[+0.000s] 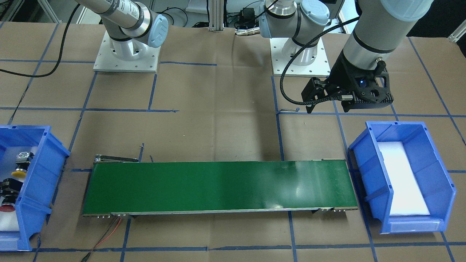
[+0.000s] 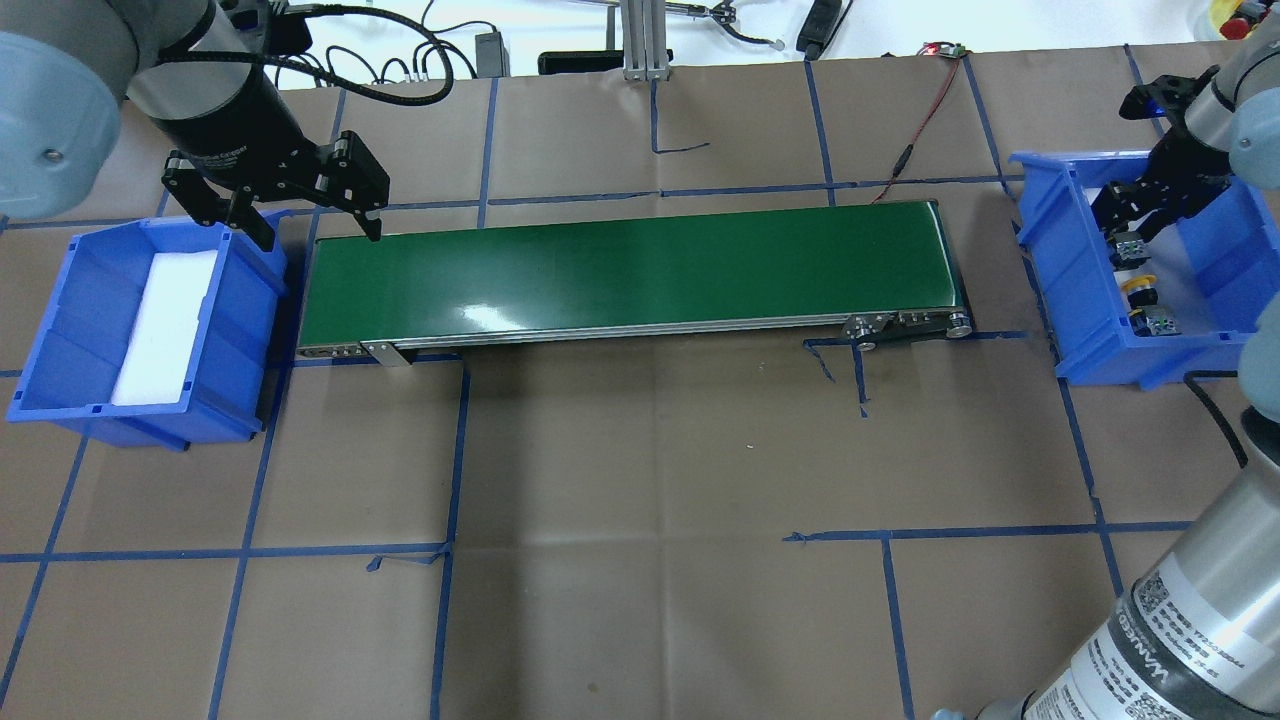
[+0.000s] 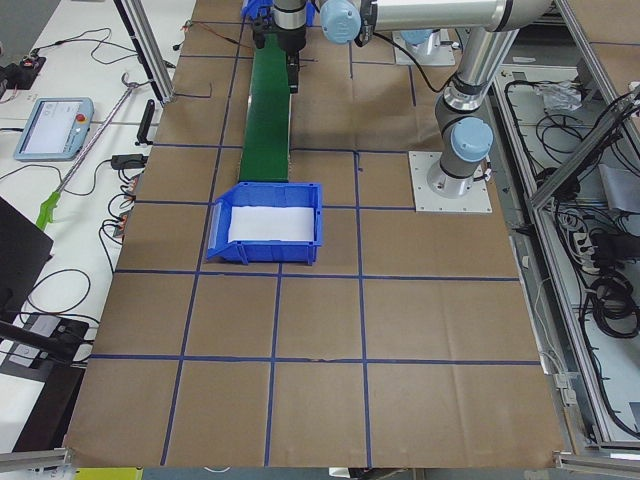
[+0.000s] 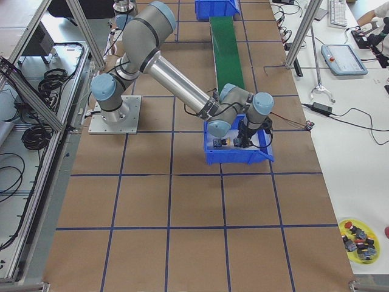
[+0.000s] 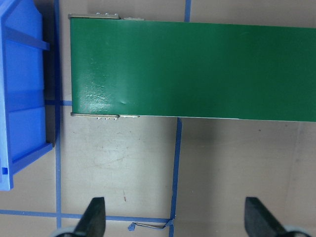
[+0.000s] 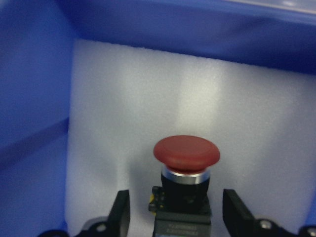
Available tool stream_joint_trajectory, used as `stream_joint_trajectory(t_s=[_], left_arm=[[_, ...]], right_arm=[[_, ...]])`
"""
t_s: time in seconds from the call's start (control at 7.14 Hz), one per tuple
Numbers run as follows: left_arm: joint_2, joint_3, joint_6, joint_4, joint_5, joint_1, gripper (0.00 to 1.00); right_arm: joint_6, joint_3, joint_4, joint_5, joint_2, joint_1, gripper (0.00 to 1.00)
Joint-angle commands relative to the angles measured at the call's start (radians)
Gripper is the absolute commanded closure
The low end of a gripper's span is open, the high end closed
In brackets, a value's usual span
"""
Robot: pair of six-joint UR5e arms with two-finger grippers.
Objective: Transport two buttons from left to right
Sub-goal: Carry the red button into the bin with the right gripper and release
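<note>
The red button (image 6: 186,152) stands on white foam in the blue bin (image 2: 1058,262) at the overhead view's right. My right gripper (image 6: 177,217) is lowered into that bin, open, with a finger on each side of the red button's black body and a gap on both sides. The yellow button (image 2: 1140,291) lies just beside it in the same bin, and both buttons show in the front-facing view, yellow (image 1: 19,173) and red (image 1: 7,208). My left gripper (image 2: 320,236) is open and empty, hovering over the table by the conveyor's left end.
A long green conveyor belt (image 2: 630,270) runs between the two bins. A second blue bin (image 2: 245,300) with only a white foam pad stands at the overhead view's left, beside my left gripper. Blue tape lines cross the brown table. A red wire (image 2: 925,120) lies behind the conveyor.
</note>
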Motion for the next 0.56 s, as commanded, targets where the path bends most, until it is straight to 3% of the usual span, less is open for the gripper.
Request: stream_joint_trajectory(t_s=[0.0,0.42], left_arm=[[0.001,-0.002,0.0,-0.001,0.001,-0.001,0.01],[0.001,-0.002,-0.003,0.0,0.0,-0.001,0.01]], right_arm=[[0.002,-0.004,0.0,0.004,-0.009,0.0,0.01],[0.021,-0.006,0.014,-0.01,-0.078,0.0,0.01]])
